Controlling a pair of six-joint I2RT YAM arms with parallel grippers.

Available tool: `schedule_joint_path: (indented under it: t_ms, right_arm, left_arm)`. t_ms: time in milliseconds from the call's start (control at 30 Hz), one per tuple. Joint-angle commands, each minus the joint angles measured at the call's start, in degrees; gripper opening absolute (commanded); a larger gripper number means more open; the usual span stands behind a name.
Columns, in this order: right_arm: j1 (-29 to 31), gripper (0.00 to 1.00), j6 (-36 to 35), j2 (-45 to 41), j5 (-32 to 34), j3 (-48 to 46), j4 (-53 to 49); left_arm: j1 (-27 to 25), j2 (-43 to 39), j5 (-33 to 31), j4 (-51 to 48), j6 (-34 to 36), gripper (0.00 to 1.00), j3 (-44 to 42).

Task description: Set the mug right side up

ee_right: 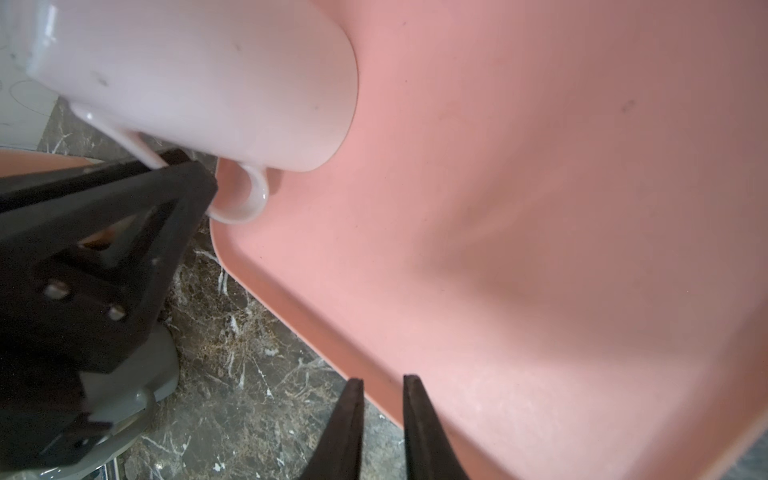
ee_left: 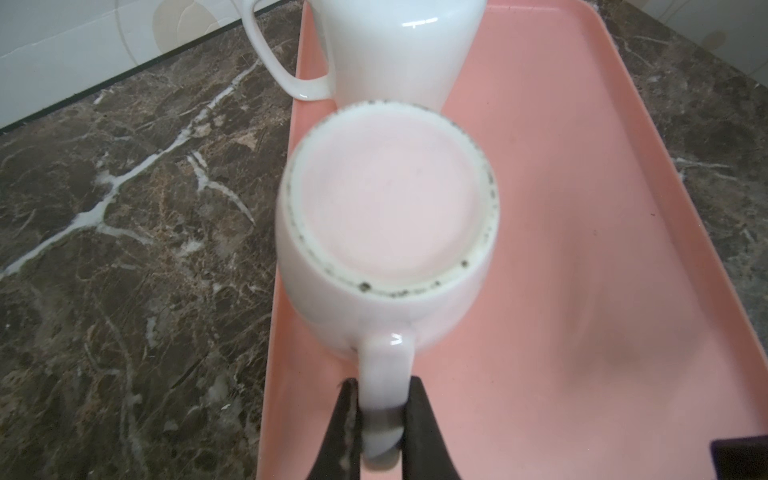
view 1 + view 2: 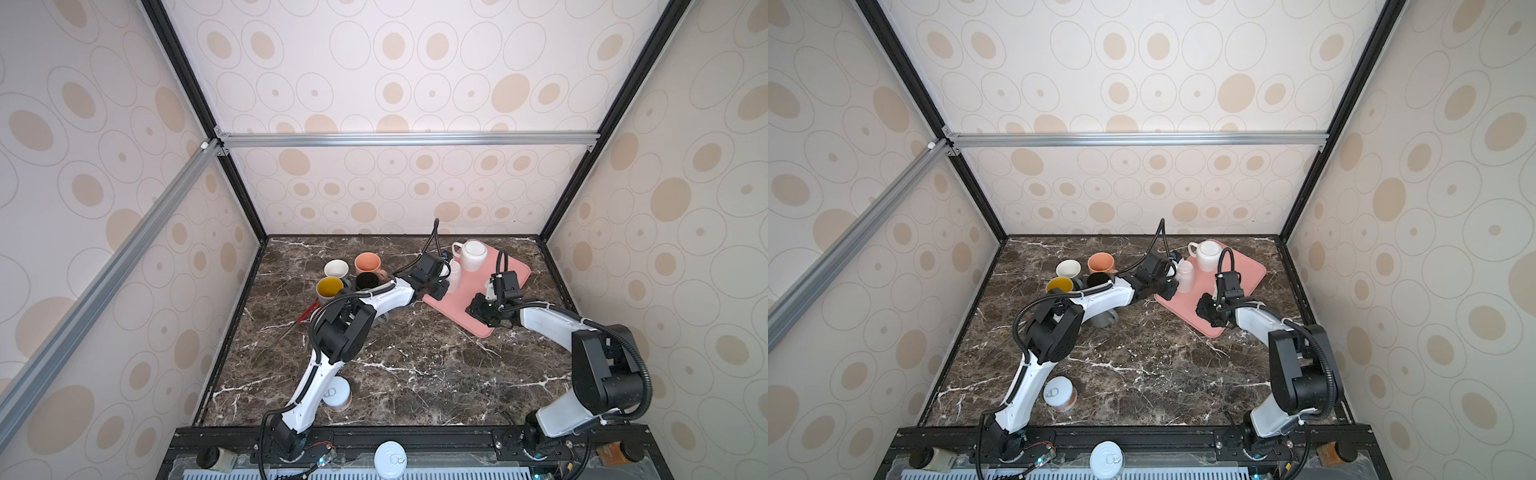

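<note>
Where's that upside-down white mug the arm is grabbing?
In both top views the mug sits base-up at the left edge of the pink tray, just in front of the taller white mug; the left gripper pinches its handle.

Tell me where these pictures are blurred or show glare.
Left wrist view: the upturned mug is soft, its handle smeared; a glare streak on the white mug behind. Right wrist view: the pink tray is blurred, with a vague shadow. Both top views: fairly sharp, evenly lit.
</note>
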Motion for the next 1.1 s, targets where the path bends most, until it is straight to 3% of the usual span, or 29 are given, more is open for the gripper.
schedule_joint_path:
  t_ms: [0, 333, 733, 900, 1067]
  right_arm:
    - [-0.5, 0.21, 0.1, -4.2, -0.7, -1.9, 2.3]
    - [-0.5, 0.21, 1.8, -15.3, -3.7, -6.7, 10.2]
    - [0.6, 0.26, 15.7, -24.9, -15.3, -15.4, 40.3]
    - [3.4, 0.35, 17.5, -23.4, -20.1, -12.5, 47.1]
    - [5.0, 0.46, 23.0, -20.6, -22.5, -12.0, 59.7]
  left_arm:
    - [0.1, -4.6, 0.4, 2.7, 2.1, 0.00, -1.9]
    - [0.3, -18.2, 4.5, 19.5, -3.6, 0.00, -16.7]
    - [4.1, -34.9, 14.8, 52.2, -22.2, 0.00, -36.3]
    - [5.4, -38.1, 23.0, 63.2, -30.5, 0.00, -38.9]
    - [5.9, -40.7, 24.6, 71.3, -37.3, 0.00, -41.3]
